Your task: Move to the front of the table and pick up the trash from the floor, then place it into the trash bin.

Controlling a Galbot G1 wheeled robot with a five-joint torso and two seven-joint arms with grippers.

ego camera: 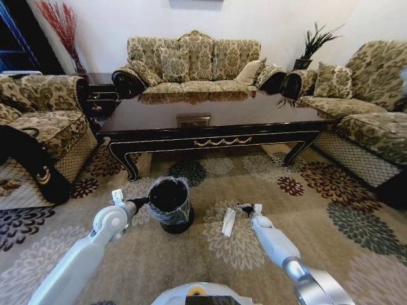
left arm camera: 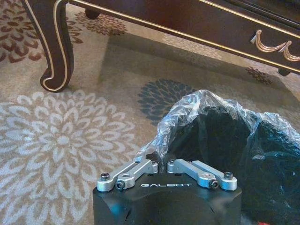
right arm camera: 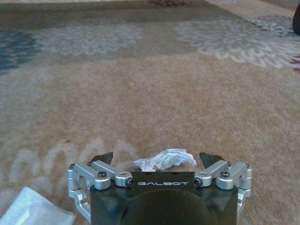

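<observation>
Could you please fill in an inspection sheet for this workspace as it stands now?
Surface: patterned floor, beige carpet with round floral medallions.
Job's things: trash bin stands on the floor before the table, liner crinkled over its rim; a crumpled white scrap lies on the carpet; a white oblong wrapper lies between bin and right arm.
Clutter: nothing seen beyond the litter.
Grippers: left gripper at the bin's rim, fingers closed on the liner's edge; right gripper low over the carpet, fingers open either side of the scrap.
Cables: nothing seen.
Surroundings: sofas around the table, a potted plant in the corner.
</observation>
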